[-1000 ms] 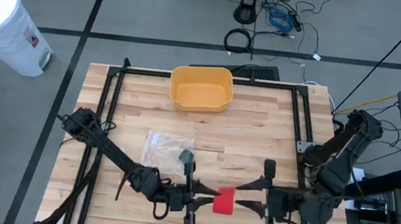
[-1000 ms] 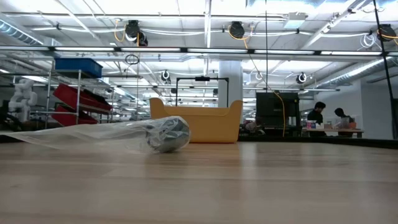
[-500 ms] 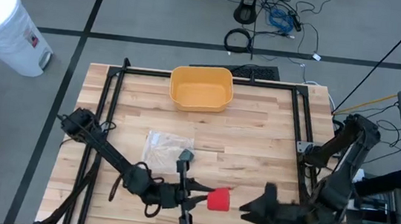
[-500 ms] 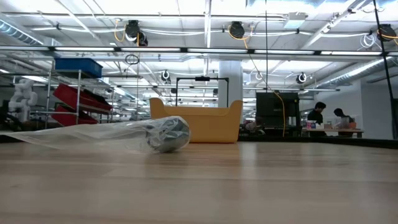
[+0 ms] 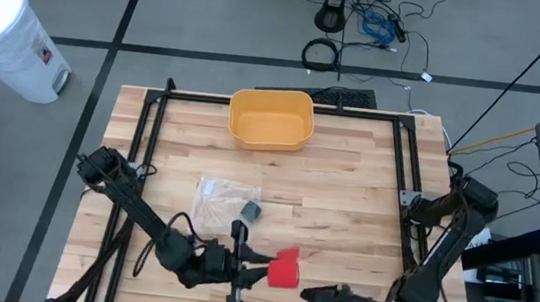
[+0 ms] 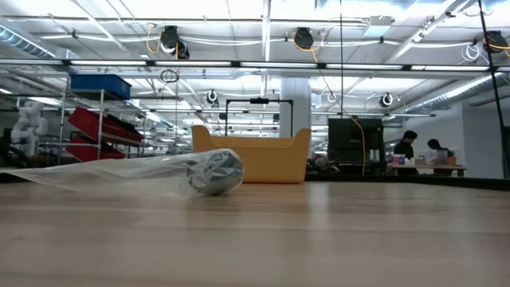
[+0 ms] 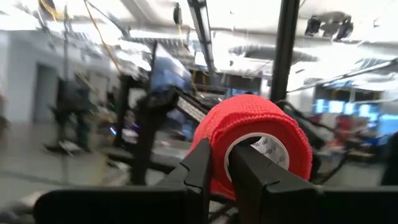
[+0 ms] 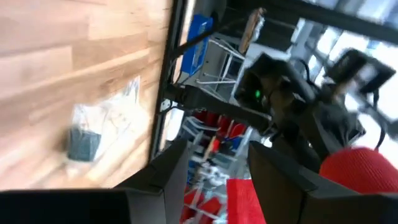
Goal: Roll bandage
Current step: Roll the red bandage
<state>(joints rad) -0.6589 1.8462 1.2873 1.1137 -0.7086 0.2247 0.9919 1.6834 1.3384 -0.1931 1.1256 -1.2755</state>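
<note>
A red bandage roll [image 5: 284, 267] is near the table's near edge, in my left gripper [image 5: 260, 265], which is shut on it. In the left wrist view the roll [image 7: 255, 134] shows end-on with its white hollow core. My right gripper [image 5: 313, 296] is open and empty, to the right of the roll and nearer the near edge, apart from it. In the right wrist view [image 8: 217, 180] the roll [image 8: 364, 171] shows farther off. Neither gripper shows in the low view. My left gripper pinches the roll's wall [image 7: 219, 155] at one open end. One finger [image 7: 252, 174] is inside the hollow core and the other [image 7: 198, 168] is outside. The fingers lie level, coming from the table's left. The roll shows against the room behind.
A clear plastic bag [image 5: 222, 201] with a grey roll [image 5: 250, 210] inside lies at the table's middle left; it also shows in the low view [image 6: 127, 171]. A yellow bin [image 5: 271, 119] stands at the far edge. A black frame [image 5: 144, 158] runs along the table's sides.
My right gripper has drawn back from the red roll toward the table's near edge. My left gripper has carried the roll a little toward the table's left, still shut on it.
</note>
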